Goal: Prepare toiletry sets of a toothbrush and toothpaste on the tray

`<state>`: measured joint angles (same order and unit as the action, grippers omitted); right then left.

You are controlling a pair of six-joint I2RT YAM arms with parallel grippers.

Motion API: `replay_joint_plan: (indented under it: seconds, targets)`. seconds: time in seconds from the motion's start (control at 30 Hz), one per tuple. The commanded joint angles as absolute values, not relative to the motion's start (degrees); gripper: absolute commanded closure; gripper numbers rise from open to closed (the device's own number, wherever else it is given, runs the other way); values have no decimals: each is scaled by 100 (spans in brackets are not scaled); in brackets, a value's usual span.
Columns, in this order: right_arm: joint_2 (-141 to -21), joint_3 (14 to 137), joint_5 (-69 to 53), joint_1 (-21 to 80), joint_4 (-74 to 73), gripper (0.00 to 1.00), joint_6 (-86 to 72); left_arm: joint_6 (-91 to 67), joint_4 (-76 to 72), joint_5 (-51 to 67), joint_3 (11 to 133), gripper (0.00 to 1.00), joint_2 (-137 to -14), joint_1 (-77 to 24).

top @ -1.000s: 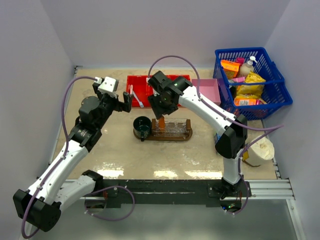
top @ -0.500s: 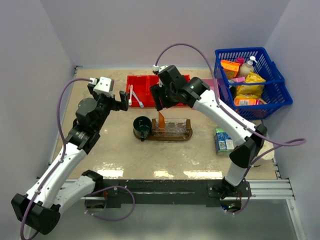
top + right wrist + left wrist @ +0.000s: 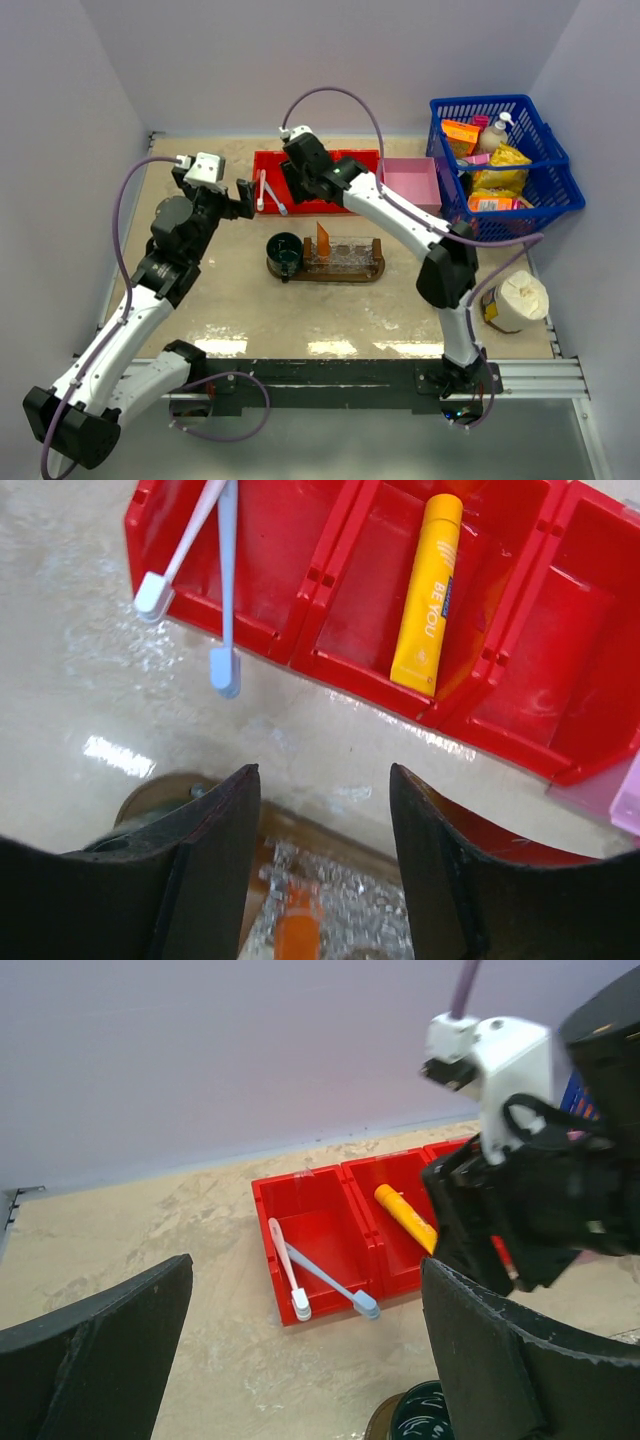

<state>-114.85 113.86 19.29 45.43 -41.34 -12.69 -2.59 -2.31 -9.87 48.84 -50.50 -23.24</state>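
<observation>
While the left gripper [image 3: 240, 198] hangs over the left of the bench [image 3: 300, 312], its fingers [image 3: 100, 1360] wide apart on nothing, two slim pale plastic toothbrushes [image 3: 190, 540] lie in the left compartment of the red three-compartment plastic bin [image 3: 315, 1210], heads poking over its near rim. The yellow-orange toothpaste tube [image 3: 428, 595] lies in the middle compartment, and only the right wrist view makes its dark lettering legible: "BE YOU". The right gripper [image 3: 320, 780] hangs above the bin, fingers apart and empty. Only the top view shows the whole dark brown wooden oval tray [image 3: 372, 273], which carries a dark green cup [image 3: 284, 252] and a clear holder [image 3: 352, 256] with the deep orange toothpaste tube [image 3: 323, 238] standing in it. Further right are a pink square box [image 3: 412, 180] and a blue plastic basket [image 3: 540, 125]. The bench is mottled beige and the walls [image 3: 330, 60] are plain pale lilac.
</observation>
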Motion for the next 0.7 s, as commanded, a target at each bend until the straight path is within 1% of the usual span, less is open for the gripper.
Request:
replay_joint_plan:
  seconds: [0.0, 0.07, 0.2, 0.23, 0.3, 0.43, 0.67]
  targets:
    - [-11934, 12163, 2023, 4255, -3815, 45, -1002, -325, -492, -1090, 4843, 0, -5080, -2294]
    - [-12040, 12234, 1794, 4114, -3710, 45, -1002, -316, -492, -1099, 4843, 0, -5089, -2294]
    - [-12453, 12471, 1592, 3789, -3884, 49, -905, -334, -483, -1029, 4843, 0, -5124, -2285]
    - [-12576, 12463, 1495, 3745, -3902, 51, -914, -334, -483, -1011, 4851, 0, -5133, -2294]
    - [-12647, 12402, 1372, 3665, -3894, 52, -932, -343, -492, -976, 4852, 0, -5159, -2294]
    - [-12902, 12436, 1652, 3648, -3920, 54, -800, -369, -483, -914, 4852, 0, -5177, -2294]
    - [-13254, 12533, 1670, 3648, -3806, 54, -712, -395, -475, -861, 4852, 0, -5203, -2294]
